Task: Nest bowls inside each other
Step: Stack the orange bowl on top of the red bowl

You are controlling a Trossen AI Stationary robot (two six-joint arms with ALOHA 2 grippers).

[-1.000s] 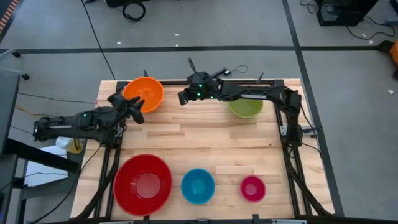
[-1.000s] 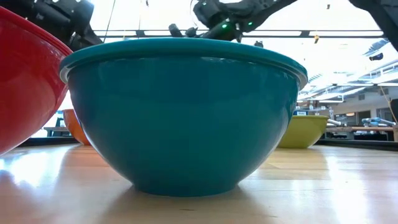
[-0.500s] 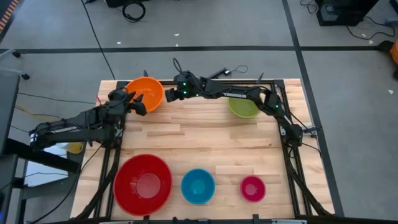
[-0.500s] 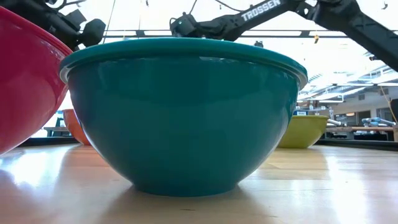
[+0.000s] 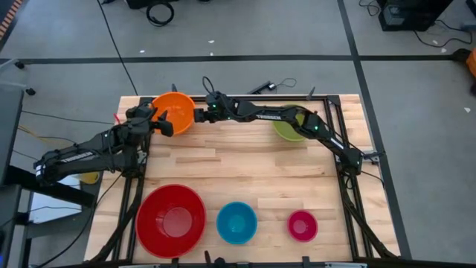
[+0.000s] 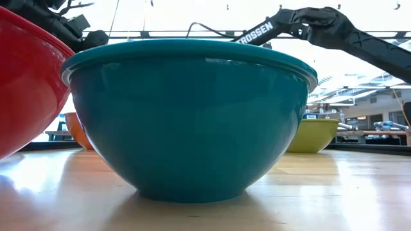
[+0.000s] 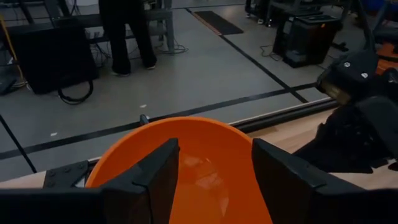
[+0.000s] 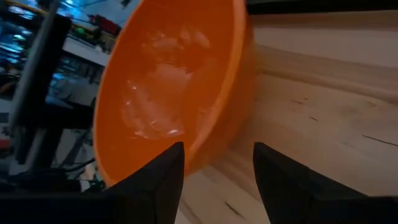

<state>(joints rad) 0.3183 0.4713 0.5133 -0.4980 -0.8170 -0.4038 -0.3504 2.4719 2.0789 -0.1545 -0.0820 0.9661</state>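
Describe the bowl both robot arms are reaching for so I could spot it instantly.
Start at the wooden table and go to its far left corner. There sits the orange bowl, flanked by both arms. It is the only orange one, and smaller than the red bowl.

Left arm reaching from the table's left edge toward the far left corner, left gripper level, fingers spread apart, nothing between them. Right arm stretched long along the far edge from the right side, right gripper near the far left corner, fingers parted, holding nothing.
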